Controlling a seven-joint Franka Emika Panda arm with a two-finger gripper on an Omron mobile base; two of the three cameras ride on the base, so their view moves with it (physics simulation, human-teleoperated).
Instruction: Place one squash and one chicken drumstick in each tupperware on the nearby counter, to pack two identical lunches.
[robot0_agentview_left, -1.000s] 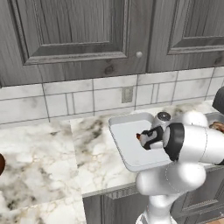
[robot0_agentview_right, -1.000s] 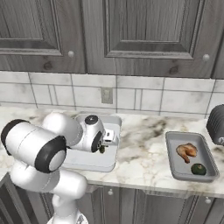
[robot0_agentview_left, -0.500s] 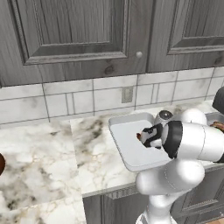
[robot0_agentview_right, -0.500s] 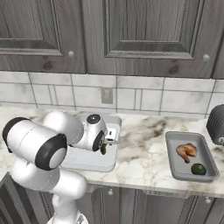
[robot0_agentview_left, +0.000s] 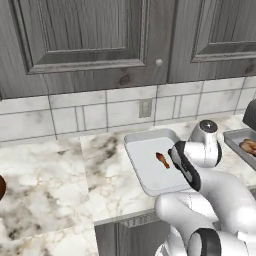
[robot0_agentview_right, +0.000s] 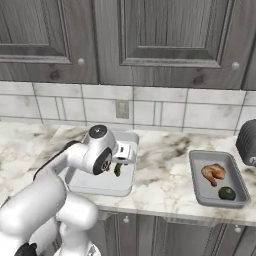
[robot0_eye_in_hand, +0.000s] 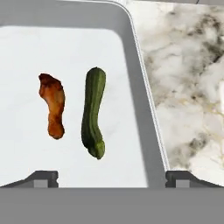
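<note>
Marble counter (robot0_agentview_right: 165, 165) with grey-brown veining runs under dark wood-panelled cabinets (robot0_agentview_right: 165, 35) and a pale tiled backsplash (robot0_agentview_left: 75, 117), and the white arm bends low over it. Down in the hand view, the gripper (robot0_eye_in_hand: 111, 178) stands with its fingers (robot0_eye_in_hand: 43, 178) spread wide apart, one tip at each bottom corner, nothing between them. Ahead of the tips, lying free on the floor of the pale whitish tupperware (robot0_eye_in_hand: 140, 87), is the slim dark green squash (robot0_eye_in_hand: 93, 111), stretched lengthwise away from the fingers. Just beside it, nearer the left finger and not touching it, lies the slimmer orange-brown chicken drumstick (robot0_eye_in_hand: 53, 110), tapered end toward the gripper. The tray's raised rim runs up past the right fingertip, with marble beyond it.

From the left base view, that same drumstick (robot0_agentview_left: 162, 160) shows on the pale tray (robot0_agentview_left: 145, 175), just beside the hand. Over in the right base view, well apart to the right of the gripper (robot0_agentview_right: 119, 167), the smaller mid-grey tupperware (robot0_agentview_right: 200, 192) holds the plump golden-brown drumstick (robot0_agentview_right: 213, 173) and the roundish green squash (robot0_agentview_right: 227, 193), near each other.
</note>
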